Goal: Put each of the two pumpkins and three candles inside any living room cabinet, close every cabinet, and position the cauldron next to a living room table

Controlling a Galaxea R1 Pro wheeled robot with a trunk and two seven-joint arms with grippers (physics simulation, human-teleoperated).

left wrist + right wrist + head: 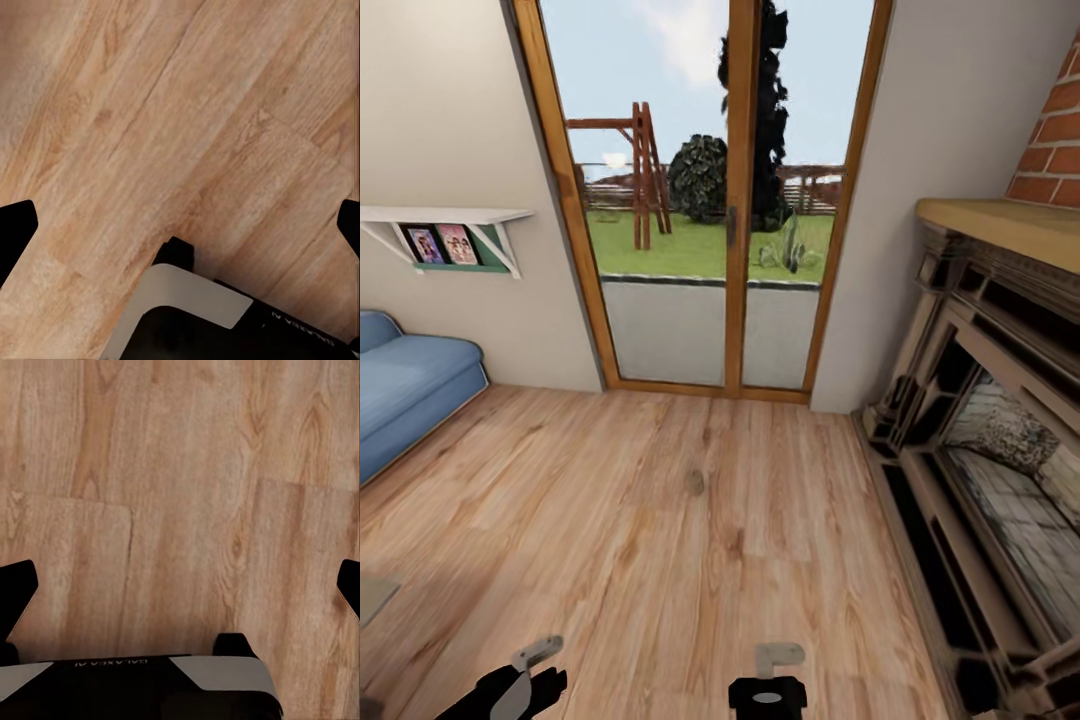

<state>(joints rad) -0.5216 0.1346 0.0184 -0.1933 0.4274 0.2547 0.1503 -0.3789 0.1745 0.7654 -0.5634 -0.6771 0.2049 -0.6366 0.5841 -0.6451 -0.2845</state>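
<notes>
One candle (pixel 695 483) shows, a tiny squat olive-grey stub resting alone on the light wood plank floor of the living room (pixel 560 520). It lies well ahead of the left gripper (pixel 525 662) and the right gripper (pixel 772 662), between their two lines and somewhat nearer the right one's. It touches nothing else. It is too small to tell whether it is upright or tipped.

A glazed wooden door (pixel 725 200) is set in the far wall, flanked by a blue sofa (pixel 405 385), a wall shelf (pixel 445 225) and a brick fireplace (pixel 990 440).
</notes>
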